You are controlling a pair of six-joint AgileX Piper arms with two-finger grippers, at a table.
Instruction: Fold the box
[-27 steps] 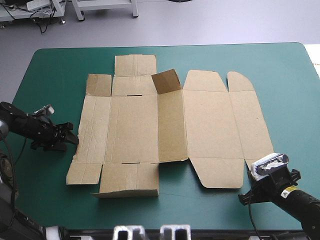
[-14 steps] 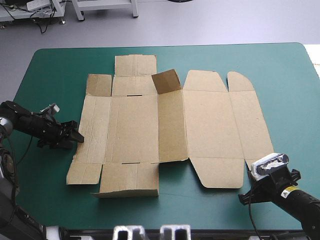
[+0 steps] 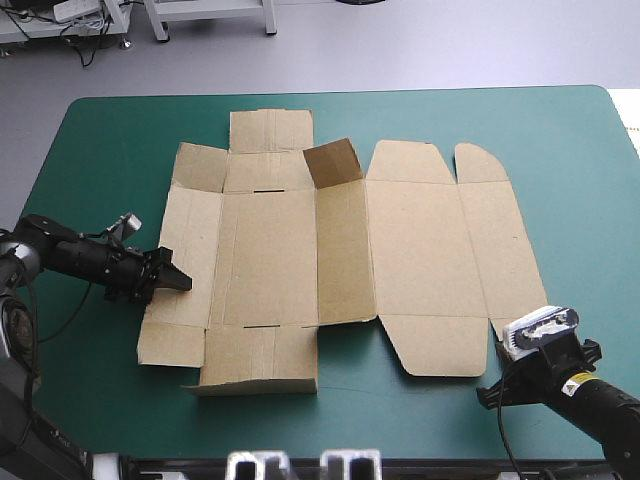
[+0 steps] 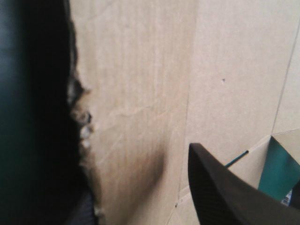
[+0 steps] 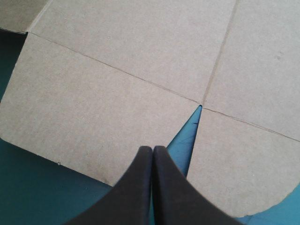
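The brown box [image 3: 420,250] lies as a flat cut sheet across the middle of the table. One small flap [image 3: 333,162] at its far side stands up. My left gripper [image 3: 178,283] is at the sheet's left panel, open, and its tips reach over that panel's ragged edge. In the left wrist view the board [image 4: 140,93] fills the space between the two fingers of the left gripper [image 4: 131,154]. My right gripper [image 5: 152,151] is shut on nothing. It points at the notch between the near flap [image 5: 93,103] and the rounded corner flap [image 5: 243,164], by the sheet's near right corner [image 3: 500,345].
The teal-green cover [image 3: 100,140] shows as a band all round the sheet, widest at the left and the right. A pale surface [image 3: 628,110] adjoins the table's far right edge.
My left gripper has moved right, from the bare cover onto the edge of the left panel. That panel and its far flap have shifted a little. The right arm has stayed still.
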